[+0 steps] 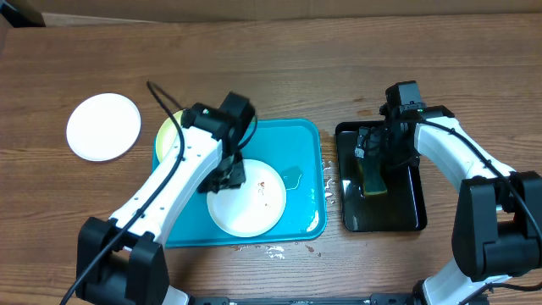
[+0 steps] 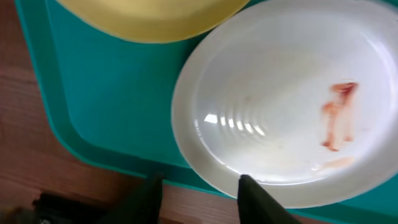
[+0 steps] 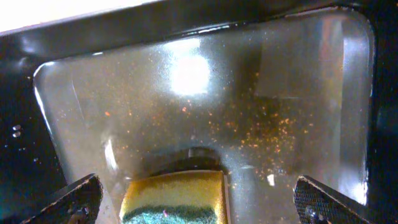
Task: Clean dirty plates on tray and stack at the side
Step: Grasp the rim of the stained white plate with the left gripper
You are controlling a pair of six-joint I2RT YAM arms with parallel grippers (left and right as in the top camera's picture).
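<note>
While the left pincer (image 2: pixel 199 186) and right pincer (image 3: pixel 199 196) stand spread, the tray (image 1: pixel 298 140) lies lengthwise left-to-right.

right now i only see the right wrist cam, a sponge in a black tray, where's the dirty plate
observer: a smeared plate lies in the turquoise tray, left of your black tray.
operator: is the left arm holding it
observer: no, the left gripper is open over its rim.
operator: anything set aside yet
observer: one white plate sits alone on the table, left of the turquoise tray.
</note>
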